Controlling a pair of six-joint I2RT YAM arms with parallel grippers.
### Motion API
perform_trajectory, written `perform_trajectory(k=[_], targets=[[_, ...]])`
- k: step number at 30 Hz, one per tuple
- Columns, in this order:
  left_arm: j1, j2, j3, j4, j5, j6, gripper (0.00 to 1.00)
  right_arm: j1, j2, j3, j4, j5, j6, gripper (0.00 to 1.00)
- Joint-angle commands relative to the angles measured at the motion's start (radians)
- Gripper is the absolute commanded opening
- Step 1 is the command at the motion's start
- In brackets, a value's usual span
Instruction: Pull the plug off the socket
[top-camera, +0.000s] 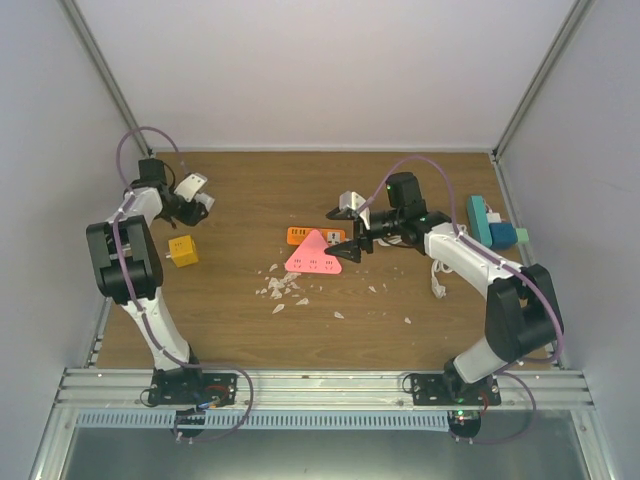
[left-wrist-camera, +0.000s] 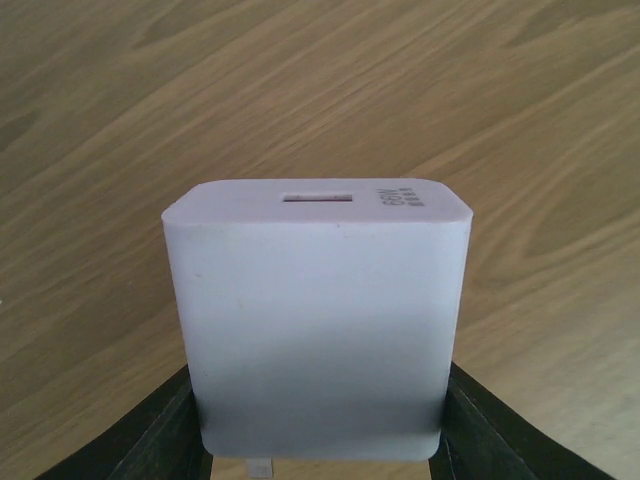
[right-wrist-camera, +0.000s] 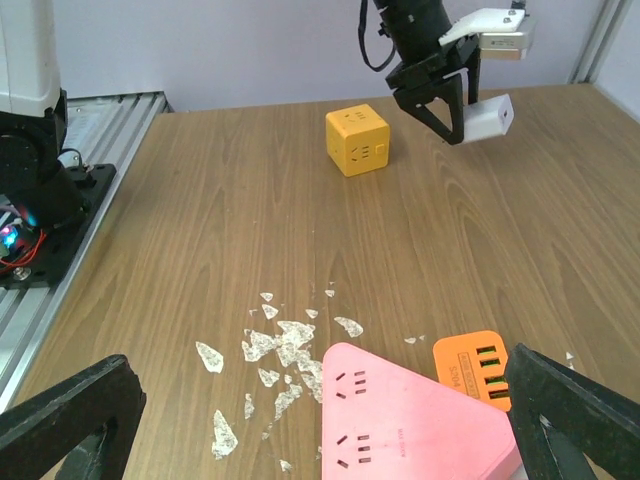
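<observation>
Grips the white plug (left-wrist-camera: 315, 320) in the left hand (right-wrist-camera: 458, 118), raised off the worktop (top-camera: 250, 190), near but apart from the yellow cube socket (right-wrist-camera: 358, 140). Holds the right hand (top-camera: 352, 245) released, fingers spread wide, well above the pink triangular socket block (top-camera: 313, 255). Shows an orange socket strip (top-camera: 300, 236) just beside the pink block, and white flakes (right-wrist-camera: 275, 345) scattered nearby.

Top: high over near edge, down on table (top-camera: 250, 190). Left wrist: tight on plug (left-wrist-camera: 315, 320). Right wrist: raised, facing left, shares plug
</observation>
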Motion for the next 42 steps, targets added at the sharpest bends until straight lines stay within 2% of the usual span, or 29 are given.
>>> perform_trajectory(k=[1,10,15,20,28,33,42], targets=[[0.025,0.062,0.073,-0.028,-0.068,0.021,0.33,-0.010,0.014,-0.004,-0.021,0.005,-0.031,1.00],[0.036,0.161,0.131,-0.039,-0.201,0.034,0.36,-0.009,0.035,0.008,-0.037,0.008,-0.048,1.00],[0.036,0.181,0.152,-0.058,-0.216,0.045,0.42,-0.010,0.045,0.013,-0.046,0.014,-0.059,1.00],[0.036,0.192,0.163,-0.083,-0.226,0.059,0.55,-0.010,0.068,0.036,-0.066,0.015,-0.064,1.00],[0.036,0.151,0.161,-0.106,-0.210,0.074,0.86,-0.010,0.098,0.081,-0.105,0.030,-0.066,1.00],[0.036,0.092,0.161,-0.120,-0.133,0.082,0.99,-0.012,0.137,0.127,-0.129,0.075,-0.051,1.00],[0.035,-0.092,0.073,-0.053,0.119,0.084,0.99,-0.031,0.257,0.240,-0.196,0.136,-0.005,0.99]])
